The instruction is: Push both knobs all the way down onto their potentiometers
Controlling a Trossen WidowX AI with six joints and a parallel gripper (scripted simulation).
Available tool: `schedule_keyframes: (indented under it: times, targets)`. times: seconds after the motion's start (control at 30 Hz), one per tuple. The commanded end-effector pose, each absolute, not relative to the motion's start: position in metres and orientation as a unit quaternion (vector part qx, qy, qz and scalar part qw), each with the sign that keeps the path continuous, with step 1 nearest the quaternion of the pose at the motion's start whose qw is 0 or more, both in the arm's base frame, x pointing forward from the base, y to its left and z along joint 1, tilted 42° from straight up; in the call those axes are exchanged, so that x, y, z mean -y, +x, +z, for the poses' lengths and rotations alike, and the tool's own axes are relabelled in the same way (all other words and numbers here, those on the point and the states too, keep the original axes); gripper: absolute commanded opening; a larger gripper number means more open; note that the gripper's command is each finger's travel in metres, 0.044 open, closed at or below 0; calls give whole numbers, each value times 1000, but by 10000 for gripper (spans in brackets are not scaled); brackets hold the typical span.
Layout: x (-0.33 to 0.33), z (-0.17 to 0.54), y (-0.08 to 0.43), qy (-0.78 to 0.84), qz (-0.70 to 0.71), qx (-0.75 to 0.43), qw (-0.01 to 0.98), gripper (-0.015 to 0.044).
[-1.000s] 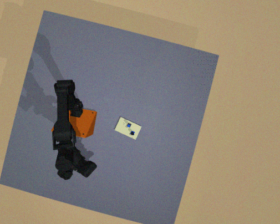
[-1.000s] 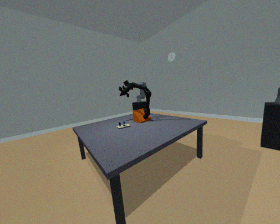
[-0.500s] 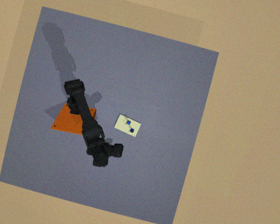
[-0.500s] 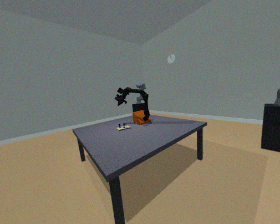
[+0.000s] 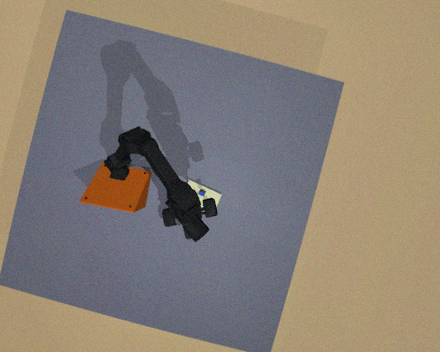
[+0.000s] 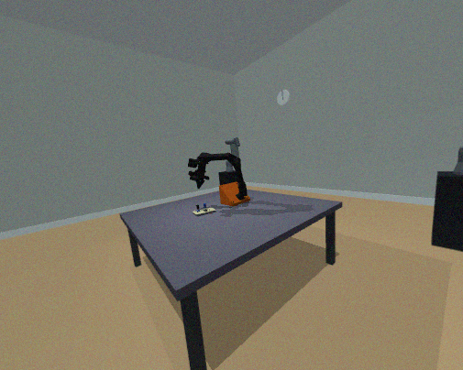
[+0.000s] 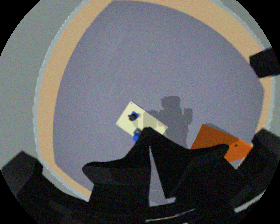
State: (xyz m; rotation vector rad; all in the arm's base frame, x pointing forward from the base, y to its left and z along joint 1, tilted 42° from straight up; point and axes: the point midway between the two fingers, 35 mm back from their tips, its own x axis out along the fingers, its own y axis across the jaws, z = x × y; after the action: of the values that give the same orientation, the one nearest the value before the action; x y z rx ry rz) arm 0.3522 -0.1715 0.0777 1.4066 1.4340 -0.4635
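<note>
The cream circuit board [image 5: 214,197] [image 6: 211,211] [image 7: 155,124] stands on the table, partly covered by the arm in the top view. One potentiometer with a dark knob [image 6: 197,207] [image 7: 132,117] stands up from it. The second potentiometer [image 5: 202,192] [image 6: 204,205] [image 7: 136,136] is blue and sits close to the fingertips' outline in the wrist view. How far each knob sits down its shaft is too small to tell. My gripper [image 6: 200,186] [image 7: 147,129] is shut and empty, pointing down, high above the board and touching nothing. Its fingertips are hidden under the arm in the top view.
The orange wedge-shaped base [image 5: 116,192] [image 6: 228,194] [image 7: 203,138] carries the arm and stands beside the board. The arm's shadow falls on the blue-grey table [image 5: 264,174] [image 6: 241,233]. A dark cabinet [image 6: 457,211] stands beyond the table.
</note>
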Motion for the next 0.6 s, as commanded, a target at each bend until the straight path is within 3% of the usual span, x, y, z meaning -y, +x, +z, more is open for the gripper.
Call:
schedule_keyframes:
  times: [0.0, 0.2, 0.57]
  targets:
    - [138, 76, 358, 568, -151, -636, 501, 0]
    - [89, 74, 362, 538, -93, -690, 475, 0]
    - [71, 60, 363, 535, -87, -695, 472, 0]
